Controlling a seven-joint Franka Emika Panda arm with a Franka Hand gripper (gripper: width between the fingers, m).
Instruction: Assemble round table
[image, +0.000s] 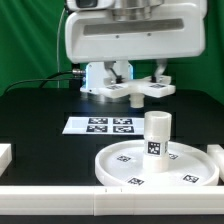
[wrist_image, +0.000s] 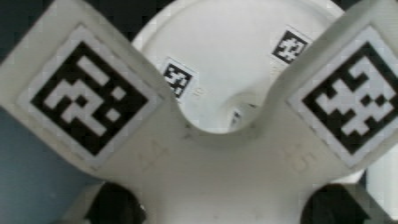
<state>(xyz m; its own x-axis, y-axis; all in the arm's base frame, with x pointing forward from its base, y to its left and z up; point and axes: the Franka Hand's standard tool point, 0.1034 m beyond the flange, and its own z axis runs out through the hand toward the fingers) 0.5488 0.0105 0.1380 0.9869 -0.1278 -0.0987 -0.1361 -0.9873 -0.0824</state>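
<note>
In the exterior view, the big white arm (image: 120, 35) fills the upper part of the frame, its wrist pointing straight down over the far side of the black table (image: 45, 135). The gripper (image: 138, 78) hangs just below it with its fingers (image: 119, 72) closed in on the cross-shaped piece (image: 135, 91). The piece lies level, one tagged arm reaching to the exterior view's left and one to the right. It hangs well clear of the table.

Nearer the camera, the marker board (image: 100, 125) lies flat between the gripper and the round disc (image: 125, 165). The disc sits at the front on the exterior view's right, rim up, with tags on its floor. The cylinder (image: 156, 135) stands upright on the disc towards its far side, a tag on its wall, its top just below the held piece.

A long white bar (image: 60, 196) runs along the front edge of the table. A white block (image: 5, 155) sits at the exterior view's left edge and another (image: 215, 152) at the right, close by the disc. A green backdrop (image: 25, 45) hangs behind.

In the wrist view, the cross-shaped piece (wrist_image: 214, 165) is close against the lens, two of its arms spreading apart, each with a large tag. The dark fingers (wrist_image: 111, 205) of the gripper (wrist_image: 231, 200) flank its hub on both sides, holding it. Through the gap between the arms shows the round disc (wrist_image: 231, 60) with two small tags. The view is blurred, so no more of it can be made out.
</note>
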